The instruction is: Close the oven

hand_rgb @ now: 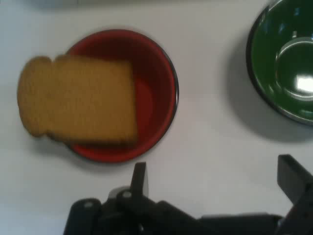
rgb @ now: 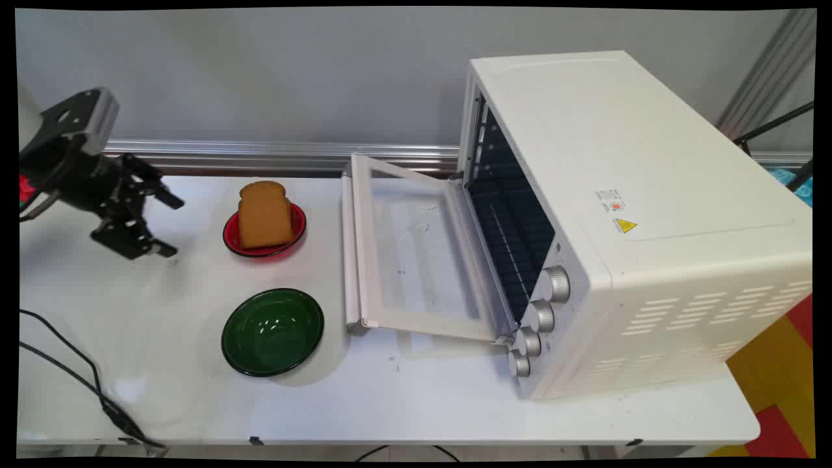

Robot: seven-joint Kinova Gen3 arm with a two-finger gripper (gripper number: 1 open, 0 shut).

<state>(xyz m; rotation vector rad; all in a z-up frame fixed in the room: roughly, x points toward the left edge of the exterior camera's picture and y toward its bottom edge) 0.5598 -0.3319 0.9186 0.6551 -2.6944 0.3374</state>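
My black gripper [rgb: 174,226] hovers over the left part of the white table, open and holding nothing. Just to its right stands a red bowl [rgb: 294,229] with a brown slice of toast [rgb: 263,214] leaning in it. In the hand view the toast [hand_rgb: 78,103] lies across the red bowl [hand_rgb: 156,88], sticking out over its rim, a little beyond my gripper [hand_rgb: 215,181], whose fingers [hand_rgb: 140,177] stand wide apart. An empty green bowl [rgb: 273,331] sits nearer the table's front; in the hand view this green bowl [hand_rgb: 283,58] is at the upper right.
A white toaster oven [rgb: 624,214] fills the right half of the table, its glass door [rgb: 416,247] folded down flat toward the bowls and its dark inside showing. Several silver knobs [rgb: 539,316] line its front. Black cables [rgb: 91,383] trail over the near left corner.
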